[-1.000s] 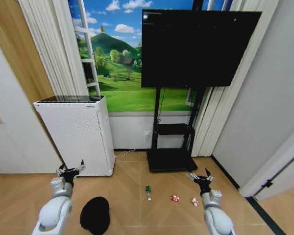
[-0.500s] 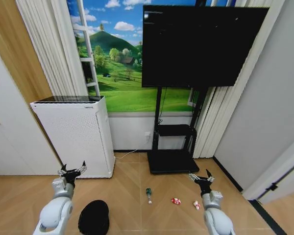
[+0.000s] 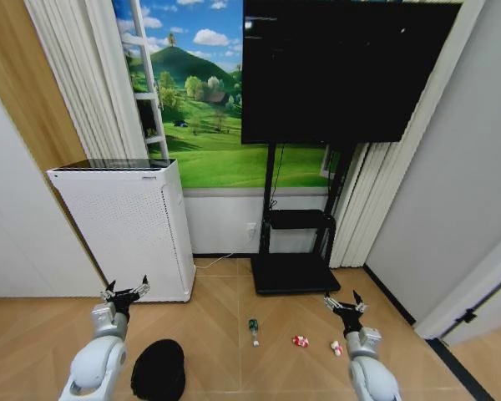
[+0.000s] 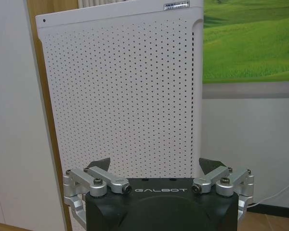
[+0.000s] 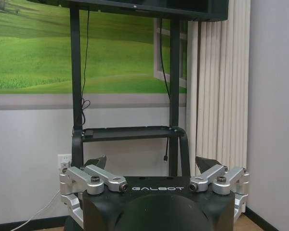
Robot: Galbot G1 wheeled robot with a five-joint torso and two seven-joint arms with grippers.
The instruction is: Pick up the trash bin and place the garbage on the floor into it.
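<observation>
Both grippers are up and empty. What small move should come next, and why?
Probably lower the left gripper toward the trash bin. The bin stands on the floor just beside the left arm, untouched, and the task starts with picking it up. The left gripper is open and faces the white perforated cabinet; the right gripper, also open, hovers nearer the wrappers.

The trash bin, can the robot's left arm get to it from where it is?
Probably yes. The trash bin stands on bare floor just beside the left arm, whose left gripper is open and empty, and nothing lies between them.
</observation>
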